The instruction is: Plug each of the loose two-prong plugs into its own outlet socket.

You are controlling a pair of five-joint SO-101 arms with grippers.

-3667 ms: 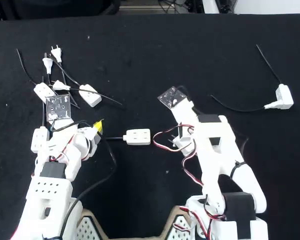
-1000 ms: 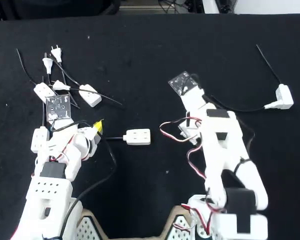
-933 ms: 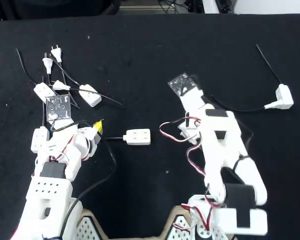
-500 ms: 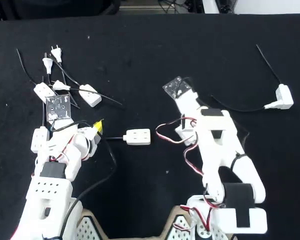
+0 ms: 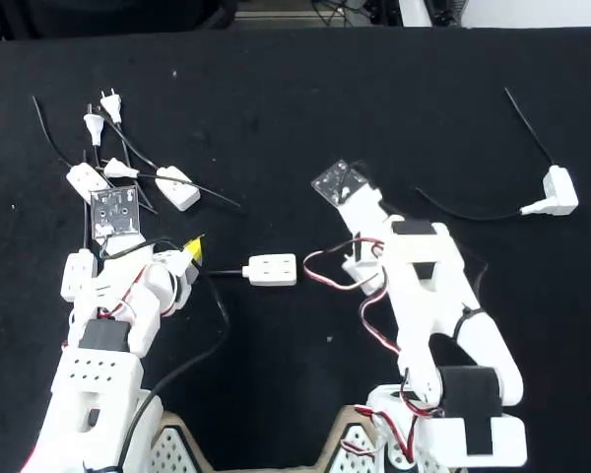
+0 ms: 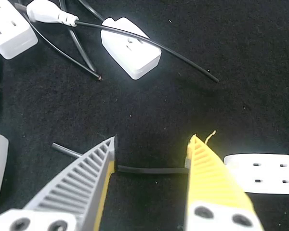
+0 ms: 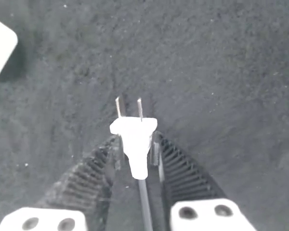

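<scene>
— Black cloth over the whole bench [image 5: 295,69], dim room clutter past its edge at twelve o'clock. Plugged in so far?

— One plug, judging from the high view. Looks barely begun. Between the right tool's fingers, not gripped: a small white two-prong plug [image 7: 133,130], prongs forward, black cord trailing back between them, over bare cloth just off the middle toward four o'clock.

— Nearest socket for it?

— Probably the white flat slotted outlet block [image 5: 272,269], lying near the middle, toward nine o'clock of that plug and apart from it. Beside it, at nine o'clock, the left tool [image 6: 152,144], released and spread astride the thin black cord [image 6: 151,170] leading to that block, grasping nothing.

— Left to do?

— Nearly everything. At ten o'clock, a tangle: two white round-headed plugs [image 5: 94,123] on black cords, a white tapered plug [image 6: 48,12], several white outlet blocks [image 5: 177,187], none visibly mated. At two o'clock, a white angled plug [image 5: 557,192] with its cord, already in an outlet block.

— In the way?

— Cords crossing over the ten o'clock blocks, likely to snag or drag neighbours. Also the left tool, near the middle block, crowding any approach from that side.
</scene>
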